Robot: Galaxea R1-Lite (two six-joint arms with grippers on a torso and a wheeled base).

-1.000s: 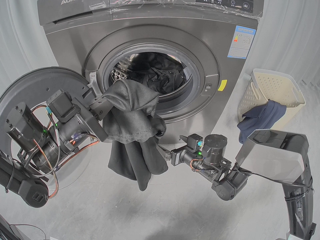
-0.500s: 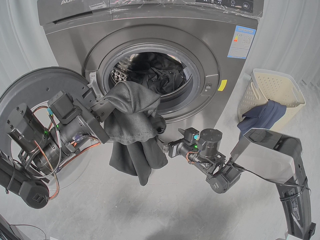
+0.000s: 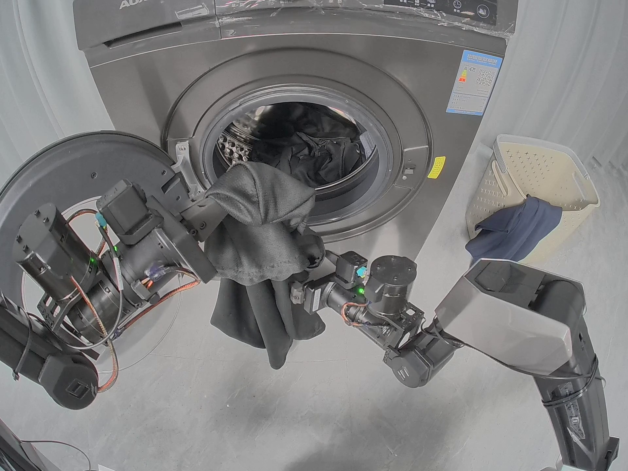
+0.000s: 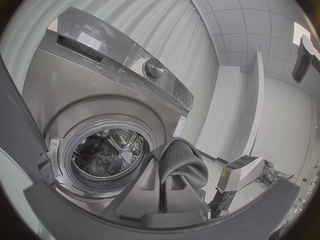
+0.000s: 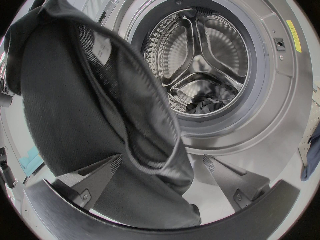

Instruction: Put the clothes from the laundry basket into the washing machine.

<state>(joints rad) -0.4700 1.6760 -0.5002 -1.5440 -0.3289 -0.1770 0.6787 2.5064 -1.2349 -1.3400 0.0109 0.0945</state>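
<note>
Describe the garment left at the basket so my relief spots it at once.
Right of the washing machine stands a cream perforated laundry basket. Over its near rim hangs a navy blue garment, unlike the dark grey garment clamped in the left gripper.

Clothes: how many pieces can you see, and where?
3: grey garment in the left gripper, dark heap in the drum, blue garment over the basket. Others may be hidden.

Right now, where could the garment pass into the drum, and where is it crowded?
Free: upper drum above the dark clothes, and bare floor under the hanging garment. Crowded: the opening's lower-left rim, where left gripper and right gripper flank the garment.
</note>
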